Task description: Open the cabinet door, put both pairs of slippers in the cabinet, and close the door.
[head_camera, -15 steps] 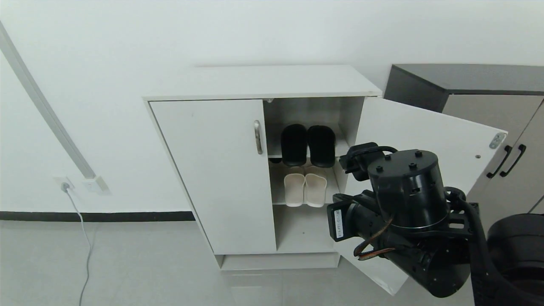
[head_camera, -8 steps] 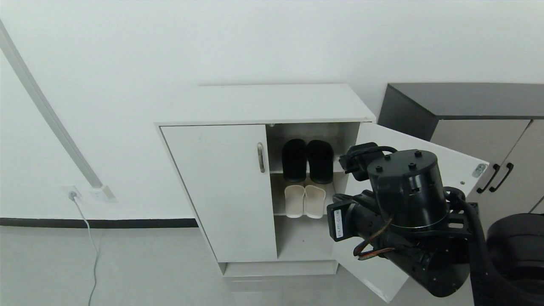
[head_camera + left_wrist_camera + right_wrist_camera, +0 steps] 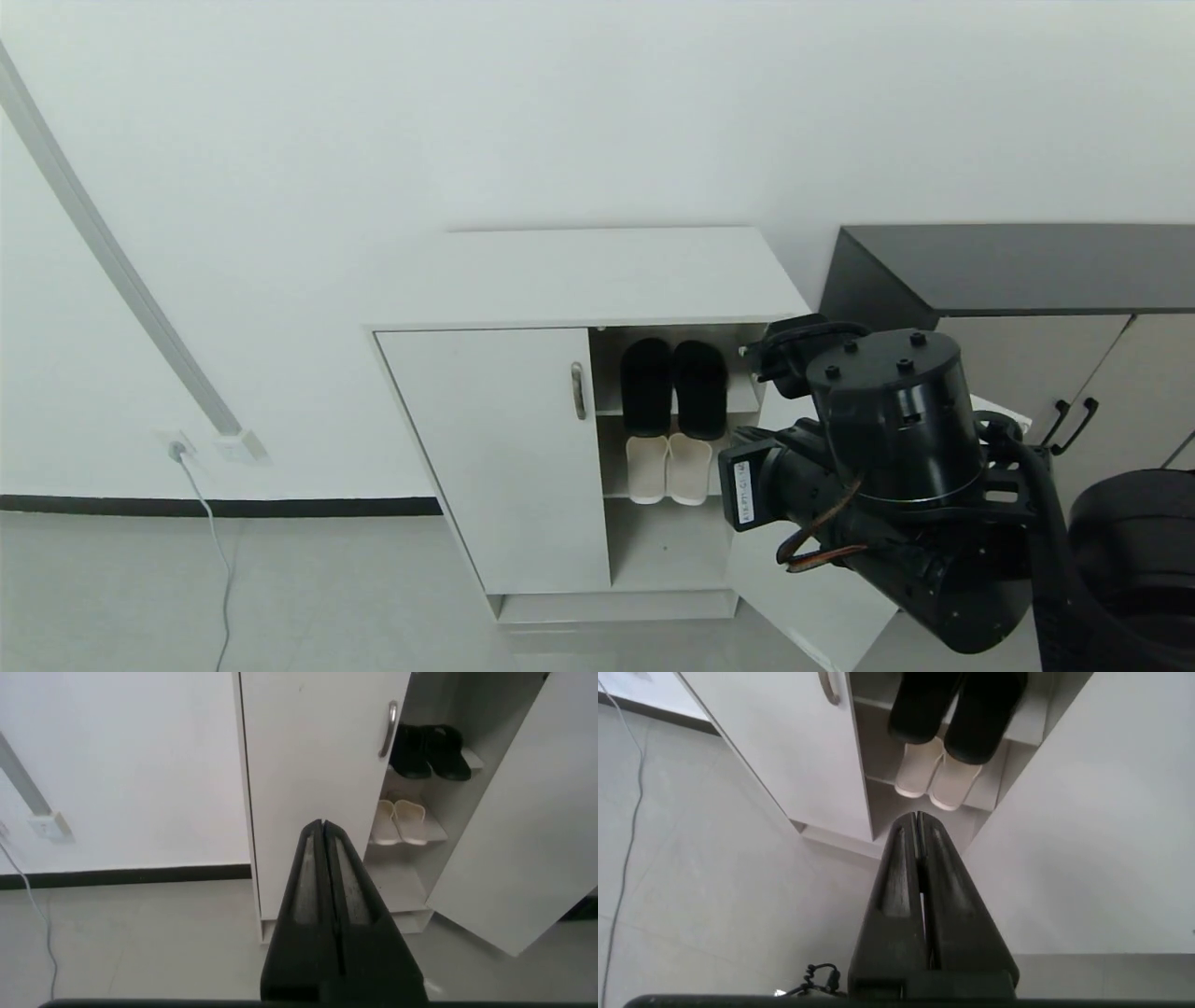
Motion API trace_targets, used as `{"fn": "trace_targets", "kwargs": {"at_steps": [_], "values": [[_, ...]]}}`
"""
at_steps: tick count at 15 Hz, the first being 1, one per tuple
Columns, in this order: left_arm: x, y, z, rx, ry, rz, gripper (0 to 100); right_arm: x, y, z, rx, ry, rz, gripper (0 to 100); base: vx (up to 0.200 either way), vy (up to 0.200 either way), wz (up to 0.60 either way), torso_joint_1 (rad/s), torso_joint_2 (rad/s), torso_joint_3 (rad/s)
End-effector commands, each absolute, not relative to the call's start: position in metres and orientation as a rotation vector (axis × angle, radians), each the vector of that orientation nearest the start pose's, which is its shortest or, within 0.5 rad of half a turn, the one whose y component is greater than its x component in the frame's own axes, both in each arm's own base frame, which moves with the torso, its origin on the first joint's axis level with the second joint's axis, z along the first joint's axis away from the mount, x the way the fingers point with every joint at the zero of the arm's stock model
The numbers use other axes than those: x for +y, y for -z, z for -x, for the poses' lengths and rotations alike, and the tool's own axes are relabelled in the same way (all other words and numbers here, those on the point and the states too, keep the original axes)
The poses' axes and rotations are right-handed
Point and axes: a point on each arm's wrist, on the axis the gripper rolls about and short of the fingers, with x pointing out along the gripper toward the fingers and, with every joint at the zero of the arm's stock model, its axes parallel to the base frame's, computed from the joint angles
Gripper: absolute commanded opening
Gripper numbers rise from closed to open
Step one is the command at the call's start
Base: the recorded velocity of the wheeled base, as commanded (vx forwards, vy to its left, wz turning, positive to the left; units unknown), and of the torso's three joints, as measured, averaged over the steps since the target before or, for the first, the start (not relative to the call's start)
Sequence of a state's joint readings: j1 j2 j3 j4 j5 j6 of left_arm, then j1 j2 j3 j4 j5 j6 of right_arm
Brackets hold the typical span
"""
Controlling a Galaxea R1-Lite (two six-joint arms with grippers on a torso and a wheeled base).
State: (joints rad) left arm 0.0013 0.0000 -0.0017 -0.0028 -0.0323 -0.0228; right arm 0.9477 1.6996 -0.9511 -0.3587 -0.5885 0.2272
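– Right wrist view: how is the right gripper (image 3: 920,821) found?

– Its two fingers are pressed together and nothing is held between them. It is kept apart from the cabinet (image 3: 607,275) and is aimed at the open side.

– And the left gripper (image 3: 322,826)?

– It is likewise closed flat on itself, with nothing gripped. It is held well apart from the cabinet and is faced toward the left door (image 3: 495,457), which is shut, its handle (image 3: 578,390) set at the inner edge.

– Where are the slippers placed?

– Both pairs are seen inside. The black slippers (image 3: 674,385) are laid side by side on the upper shelf (image 3: 607,403), toes inward. The cream slippers (image 3: 667,467) are set just below them on the middle shelf (image 3: 611,485), also side by side. The bottom compartment (image 3: 663,551) is seen beneath.

– Is the cabinet closed?

– It is not. The right door (image 3: 523,812) is swung wide open.

– What else is noted around it?

– A dark cabinet (image 3: 1008,271) is stood just to the right. A wall socket (image 3: 175,450) is seen to the left, with a cable (image 3: 219,569) trailed down to the floor (image 3: 327,597).
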Motion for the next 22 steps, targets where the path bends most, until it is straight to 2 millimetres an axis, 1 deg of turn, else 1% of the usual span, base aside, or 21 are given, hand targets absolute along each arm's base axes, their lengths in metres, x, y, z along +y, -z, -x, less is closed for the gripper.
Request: {"fn": "trace_targets", "kwargs": {"at_steps": [1,8,14,21,22], "values": [[-0.0008,-0.0762,0.0229,-0.004,0.031,0.023,0,0.2442,-0.1959,-0.1907,0.320,-0.321,0.050,0,0.000,0.000,0.00,0.242,-0.56,-0.330],[-0.0008,-0.0762,0.0229,-0.004,0.031,0.023,0,0.2432,-0.1937,-0.1906,0.325,-0.318,0.053,0,0.000,0.000,0.00,0.248,-0.56,-0.310],[-0.0008,-0.0762,0.0229,-0.004,0.031,0.023,0,0.2424,-0.1911,-0.1900,0.331,-0.319,0.074,0,0.000,0.000,0.00,0.020,-0.04,-0.022],[-0.0008,-0.0762,0.0229,-0.004,0.031,0.023,0,0.2413,-0.1920,-0.1927,0.327,-0.311,0.069,0,0.000,0.000,-0.60,0.006,0.00,0.002],[-0.0008,-0.0762,0.0229,-0.004,0.031,0.023,0,0.2403,-0.1892,-0.1967,0.334,-0.296,0.074,0,0.000,0.000,0.00,0.000,0.00,0.000]]}}
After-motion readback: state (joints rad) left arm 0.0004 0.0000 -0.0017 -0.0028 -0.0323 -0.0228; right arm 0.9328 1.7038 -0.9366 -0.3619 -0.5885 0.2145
